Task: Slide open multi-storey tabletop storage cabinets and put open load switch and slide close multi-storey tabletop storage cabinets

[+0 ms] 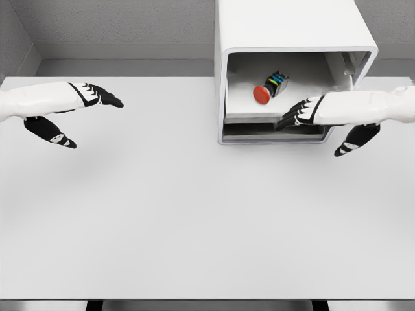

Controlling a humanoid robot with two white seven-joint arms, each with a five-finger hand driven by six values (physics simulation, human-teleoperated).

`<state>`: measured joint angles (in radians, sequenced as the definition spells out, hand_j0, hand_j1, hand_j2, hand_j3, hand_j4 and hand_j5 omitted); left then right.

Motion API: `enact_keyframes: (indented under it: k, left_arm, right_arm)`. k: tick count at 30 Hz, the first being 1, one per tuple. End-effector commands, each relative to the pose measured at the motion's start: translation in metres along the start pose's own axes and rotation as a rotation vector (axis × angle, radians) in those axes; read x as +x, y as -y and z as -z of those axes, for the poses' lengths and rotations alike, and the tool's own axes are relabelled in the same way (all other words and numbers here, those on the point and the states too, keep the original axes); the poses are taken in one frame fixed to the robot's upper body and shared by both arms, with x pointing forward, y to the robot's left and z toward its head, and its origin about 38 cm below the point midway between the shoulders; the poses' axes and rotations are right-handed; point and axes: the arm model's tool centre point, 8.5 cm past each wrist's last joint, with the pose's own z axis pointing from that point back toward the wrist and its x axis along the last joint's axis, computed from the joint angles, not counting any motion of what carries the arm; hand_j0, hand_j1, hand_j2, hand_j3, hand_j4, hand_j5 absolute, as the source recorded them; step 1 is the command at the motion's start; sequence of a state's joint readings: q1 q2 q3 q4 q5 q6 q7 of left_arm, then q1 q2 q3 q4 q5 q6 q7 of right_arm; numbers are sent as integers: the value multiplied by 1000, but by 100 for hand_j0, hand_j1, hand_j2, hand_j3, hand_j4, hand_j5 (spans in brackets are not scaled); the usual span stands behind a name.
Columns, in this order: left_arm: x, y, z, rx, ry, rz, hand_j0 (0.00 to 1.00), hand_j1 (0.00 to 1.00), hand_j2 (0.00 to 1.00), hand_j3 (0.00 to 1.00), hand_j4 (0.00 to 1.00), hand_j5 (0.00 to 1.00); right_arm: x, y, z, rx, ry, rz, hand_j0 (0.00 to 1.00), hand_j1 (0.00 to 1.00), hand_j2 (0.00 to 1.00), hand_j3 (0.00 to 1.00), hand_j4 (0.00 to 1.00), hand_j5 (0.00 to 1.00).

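A white multi-storey storage cabinet (292,26) stands at the back right of the table. Its upper drawer (253,110) is slid partly out. Inside it lies the load switch (270,87), black with a red round cap and coloured stripes, tilted on its side. My right hand (295,116) reaches in from the right with its fingertips at the front edge of that drawer, fingers extended, thumb hanging below; it holds nothing. My left hand (97,97) hovers over the table at the far left, fingers spread and empty.
The white table (194,214) spreads wide in front of the cabinet. A grey wall runs behind it. A lower drawer front (272,134) shows under the pulled-out one.
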<state>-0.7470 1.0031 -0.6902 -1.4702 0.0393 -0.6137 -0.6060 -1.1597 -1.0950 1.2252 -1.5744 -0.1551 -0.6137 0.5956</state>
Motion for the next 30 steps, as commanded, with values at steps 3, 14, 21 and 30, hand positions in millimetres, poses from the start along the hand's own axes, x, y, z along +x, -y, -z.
enact_keyframes:
  k: [3,14,21,30]
  left_arm:
    - [0,1,-1,3,-1,-9,100,100,100,100,100,100]
    - [-1,6,0,-4,1,-18,100,100,100,100,100,100]
    - [-1,6,0,-4,0,-17,100,100,100,100,100,100]
    - [-2,9,-1,-8,-5,-25,100,100,100,100,100,100]
  right_arm:
    - [10,-6,3,22,22,-12,100,100,100,100,100,100]
    - [7,-16,9,50,14,-20,100,100,100,100,100,100]
    - [5,-28,10,76,6,-13,100,100,100,100,100,100]
    - [-5,-64,-9,80,-47,83,100,100,100,100,100,100]
